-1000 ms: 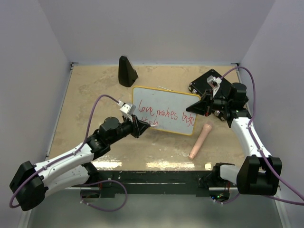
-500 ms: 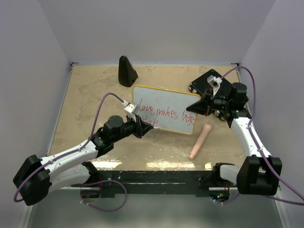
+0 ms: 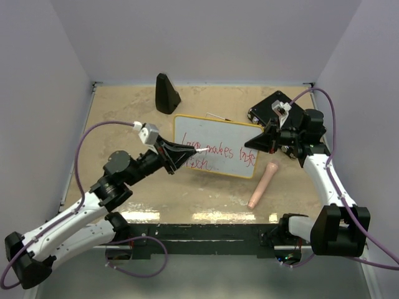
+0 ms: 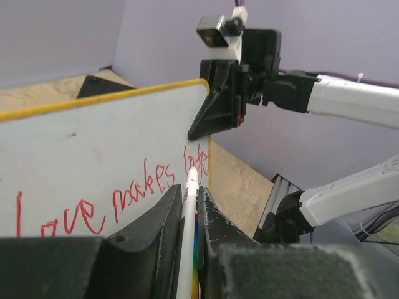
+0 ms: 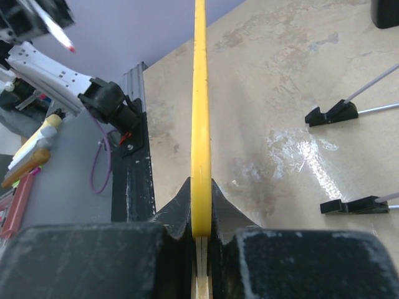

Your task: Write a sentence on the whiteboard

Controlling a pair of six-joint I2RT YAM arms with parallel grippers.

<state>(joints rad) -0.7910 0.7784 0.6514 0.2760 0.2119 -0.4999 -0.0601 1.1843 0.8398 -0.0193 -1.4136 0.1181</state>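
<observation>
The whiteboard (image 3: 218, 140) stands tilted on the table, with a yellow rim (image 5: 201, 112) and a white face (image 4: 93, 137). The sentence (image 3: 218, 151) is in red, "Love makes life" (image 4: 118, 196), with a shorter second line (image 3: 198, 164) under it. My right gripper (image 3: 260, 138) is shut on the board's right rim, and its jaws (image 5: 201, 190) pinch the yellow edge. My left gripper (image 3: 186, 151) is shut on a white marker (image 4: 189, 212). Its red tip (image 3: 204, 150) points at the board's face. In the right wrist view the tip (image 5: 71, 47) stands off the board.
A black wedge-shaped object (image 3: 166, 93) stands at the back left. A peach-coloured cylinder (image 3: 262, 184) lies on the table right of the board. A black block (image 3: 274, 107) sits behind my right gripper. The board's two black feet (image 5: 330, 113) rest on the table.
My left arm has risen. The marker tip has moved from the second line up to the first line's height. The right arm and board have held still.
</observation>
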